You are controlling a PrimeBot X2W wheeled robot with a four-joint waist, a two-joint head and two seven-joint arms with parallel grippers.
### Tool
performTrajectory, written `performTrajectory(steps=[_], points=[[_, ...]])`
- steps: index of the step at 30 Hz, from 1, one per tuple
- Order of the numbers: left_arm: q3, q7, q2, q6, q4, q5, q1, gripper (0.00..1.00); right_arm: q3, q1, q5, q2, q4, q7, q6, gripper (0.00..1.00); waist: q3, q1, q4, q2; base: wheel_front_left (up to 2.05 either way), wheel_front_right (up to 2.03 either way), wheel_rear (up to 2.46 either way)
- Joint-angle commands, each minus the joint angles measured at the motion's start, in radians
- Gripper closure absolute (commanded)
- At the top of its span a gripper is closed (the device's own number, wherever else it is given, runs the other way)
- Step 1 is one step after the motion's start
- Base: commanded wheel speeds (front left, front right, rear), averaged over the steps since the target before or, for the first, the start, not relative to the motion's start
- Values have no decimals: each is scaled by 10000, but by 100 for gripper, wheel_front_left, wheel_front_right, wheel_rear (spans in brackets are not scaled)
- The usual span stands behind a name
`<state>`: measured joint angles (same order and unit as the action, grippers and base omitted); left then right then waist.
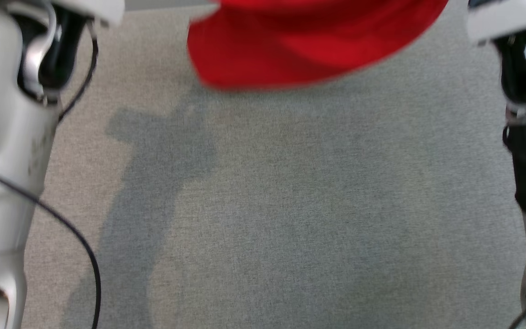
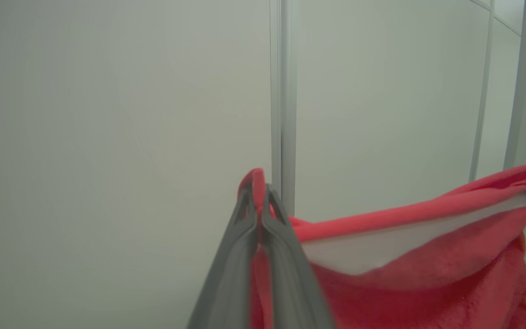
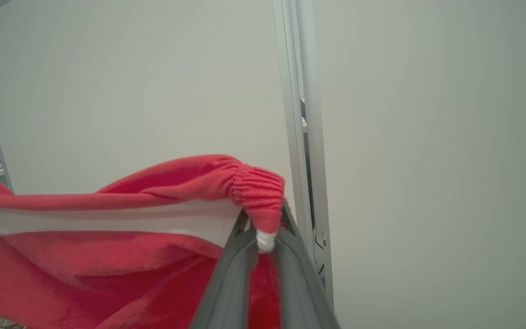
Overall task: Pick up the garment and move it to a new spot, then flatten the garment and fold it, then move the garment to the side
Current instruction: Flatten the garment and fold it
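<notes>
Two claws, one garment. The left claw [image 2: 259,194] has its two long grey fingers pressed together, pinching a thin fold of the one red fleece garment [image 2: 427,274] at their tips. The right claw [image 3: 265,219] is likewise nearly closed, pinching the garment's one visible ribbed red cuff [image 3: 258,194], with a small white nub of cloth [image 3: 265,241] caught between its fingers just below the tips.

The garment is stretched between the two claws, held up in the air. Its top edge runs from each claw sideways to the other, and a single white inner band [image 3: 107,221] shows just under that edge. The rest of the red cloth hangs below the claws. In the left wrist view, one dark fingertip of the other claw shows at the far end of the cloth.

In the head view the hanging cloth is blurred. Under it lies a grey woven-textured surface [image 1: 313,219]; whether it is a tabletop or a floor I cannot tell. One soft shadow [image 1: 153,183] falls on it. Two pale forearms [image 1: 7,137] flank this surface, and a black cable [image 1: 76,237] trails from the left one.

Beyond both claws stands a pale, plain panelled wall [image 2: 107,114] with several vertical metal posts [image 3: 299,91].
</notes>
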<state>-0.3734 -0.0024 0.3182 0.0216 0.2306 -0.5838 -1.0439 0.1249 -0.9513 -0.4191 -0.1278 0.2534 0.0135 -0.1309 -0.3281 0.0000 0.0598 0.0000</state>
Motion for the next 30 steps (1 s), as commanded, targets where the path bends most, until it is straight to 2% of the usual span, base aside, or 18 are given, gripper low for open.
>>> performTrajectory(steps=[1, 6, 11, 16, 21, 25, 30], points=[[34, -246, -214, -216, 1010, -64, -820, 100, -38, -795, -42, 47, 787, 303, 3, 100, -434, 0, -127, 0, 0, 0, 0], [65, -1164, -719, -709, 3897, 49, -2707, 100, -108, -2806, -39, 217, 3482, 1393, 4, 100, -875, 0, -91, 0, 0, 0, 0], [35, -1778, -990, -1029, 6257, -16, -3751, 100, -60, -4094, -363, 492, 5916, 2164, 15, 100, -1117, 0, -5, 0, 0, 0, 0], [-131, -2109, -1257, -1308, 7694, -81, -4324, 100, 302, -4758, -471, 615, 7484, 2433, 15, 100, -1422, 0, -40, 0, 0, 0, 0], [-379, -2381, -1566, -1454, 8179, -158, -4029, 100, 762, -4555, -757, 677, 7989, 2494, 12, 100, -1717, 0, -207, 0, 0, 0, 0], [-438, -2571, -1792, -1511, 8226, -275, -2890, 100, 1463, -3482, -1205, 606, 8022, 2530, 4, 100, -1783, 0, -383, 0, 0, 0, 0], [21, -2597, -1803, -1530, 6854, -162, -688, 100, 2368, -1461, -1881, 351, 7225, 2544, 4, 100, -1684, 0, -505, 0, 0, 0, 0]])
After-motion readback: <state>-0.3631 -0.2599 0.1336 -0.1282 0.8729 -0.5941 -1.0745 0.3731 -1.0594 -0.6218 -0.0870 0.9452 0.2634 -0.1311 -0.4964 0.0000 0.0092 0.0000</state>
